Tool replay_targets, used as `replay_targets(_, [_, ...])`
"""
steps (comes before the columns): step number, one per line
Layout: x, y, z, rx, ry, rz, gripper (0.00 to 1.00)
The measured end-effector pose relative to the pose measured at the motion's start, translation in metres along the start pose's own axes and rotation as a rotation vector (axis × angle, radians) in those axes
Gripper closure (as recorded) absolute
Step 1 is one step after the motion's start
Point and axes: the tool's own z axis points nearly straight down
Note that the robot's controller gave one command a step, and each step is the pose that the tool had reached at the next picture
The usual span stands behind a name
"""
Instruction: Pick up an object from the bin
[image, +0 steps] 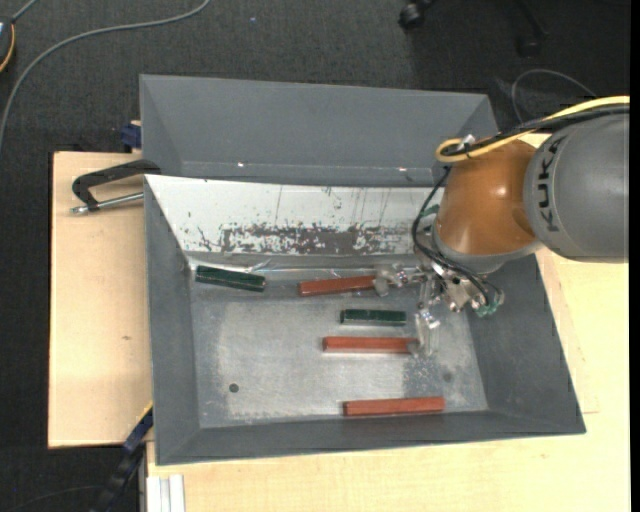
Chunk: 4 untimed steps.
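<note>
- Here, the short dark green bar (373, 317) lies flat on the bin floor, lengthwise across the view. Its right end reaches in under the gripper (412, 308), and the rest of it runs away to the view's left.
- The gripper stands apart and grips nothing. One of its metal fingers (429, 335) points toward the near side of the bin, and the other reaches toward the far-left. The green bar's right end lies in the gap between them as seen from above. Whether either finger touches it cannot be told.
- Just beyond the gripper's far-left finger lies the upper red-brown bar (335, 287), with its right end right at that fingertip and its length stretching off to the left along the foot of the back wall.
- Just nearer than the green bar lies the middle red-brown bar (367, 345), parallel to it, with its right end close beside the gripper's near finger.
- Further toward the near wall, well apart from the gripper, the lowest red-brown bar (393, 407) lies along the floor's front edge.
- Far off to the gripper's left, in the back-left corner of the floor, rests a second dark green bar (230, 277), slightly tilted.
- Above the gripper sits the orange cover (485, 205) on the wrist, joined to the grey arm (590, 190) that comes in over the right wall of the grey bin (300, 130).
</note>
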Motion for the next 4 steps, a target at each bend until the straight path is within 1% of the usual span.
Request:
replay_targets(1, [0.007,0.05,-0.031,-0.002,-0.002,0.119,0.0])
replay_targets(2, [0.002,0.049,-0.029,0.002,-0.005,0.096,0.0])
replay_targets(3, [0.002,0.049,0.002,-0.001,0.002,0.162,0.0])
replay_targets(4, [0.001,0.049,0.001,0.0,0.0,0.163,0.0])
